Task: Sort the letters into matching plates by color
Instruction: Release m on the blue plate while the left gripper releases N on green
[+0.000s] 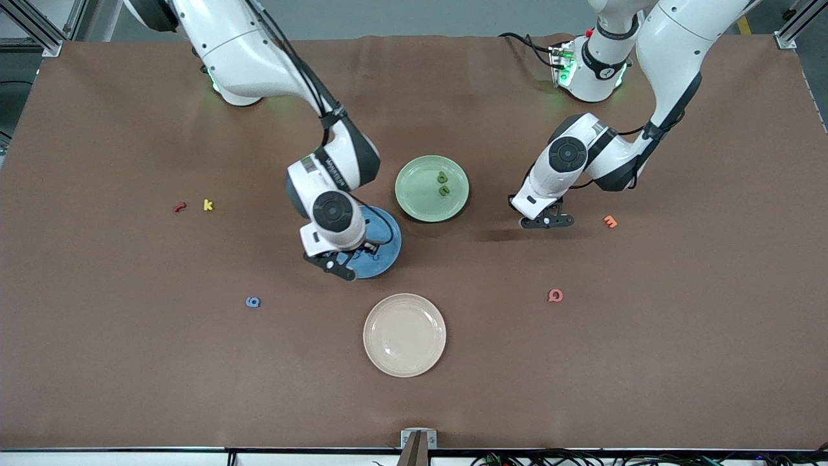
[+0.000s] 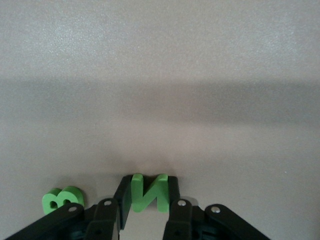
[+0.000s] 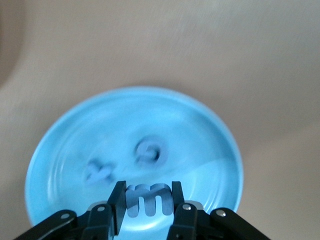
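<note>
The pale green plate [image 1: 432, 188], just above the middle of the front view, already holds two green letters [image 1: 444, 183]. The blue plate [image 1: 381, 249], lower and toward frame left of it, is half hidden under the right arm; the right wrist view shows two blue letters [image 3: 122, 162] lying on it. So four pieces look sorted, and two more are in hand.

A blue letter shaped like an m [image 3: 148, 199] sits clamped between the fingers of the right gripper [image 1: 341, 264], which hangs over the blue plate. The left gripper [image 1: 546, 221], low at the table in the right half of the front view, has its fingers closed on a green letter shaped like an N [image 2: 149, 192], with another green letter [image 2: 62, 199] just beside it on the mat.

One blue letter [image 1: 253, 301] waits at lower left of the front view. The cream plate [image 1: 404, 334], bottom centre, is bare, and red [image 1: 180, 207], yellow [image 1: 208, 205], orange [image 1: 610, 221] and pink [image 1: 555, 296] letters lie scattered.
</note>
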`<control>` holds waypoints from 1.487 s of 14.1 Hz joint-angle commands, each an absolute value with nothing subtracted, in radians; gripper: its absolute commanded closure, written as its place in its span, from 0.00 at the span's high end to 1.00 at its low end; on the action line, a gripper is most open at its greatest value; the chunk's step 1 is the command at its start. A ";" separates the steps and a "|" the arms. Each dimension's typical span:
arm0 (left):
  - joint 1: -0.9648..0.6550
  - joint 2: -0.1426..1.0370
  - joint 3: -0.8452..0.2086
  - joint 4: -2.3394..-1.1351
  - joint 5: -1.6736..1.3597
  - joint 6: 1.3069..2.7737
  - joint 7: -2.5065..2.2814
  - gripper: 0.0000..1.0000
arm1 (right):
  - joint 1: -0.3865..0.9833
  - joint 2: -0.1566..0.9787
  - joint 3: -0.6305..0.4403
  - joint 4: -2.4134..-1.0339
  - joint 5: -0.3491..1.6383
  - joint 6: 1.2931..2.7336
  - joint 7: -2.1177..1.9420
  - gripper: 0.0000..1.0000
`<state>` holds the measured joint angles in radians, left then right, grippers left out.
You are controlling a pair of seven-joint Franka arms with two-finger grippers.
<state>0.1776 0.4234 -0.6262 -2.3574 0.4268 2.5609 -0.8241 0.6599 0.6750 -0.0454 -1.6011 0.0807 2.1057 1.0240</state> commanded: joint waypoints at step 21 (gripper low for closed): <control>-0.142 0.600 -0.764 -2.033 0.449 2.510 -1.540 0.03 | 0.302 0.634 -0.061 -1.644 0.032 2.262 0.344 0.97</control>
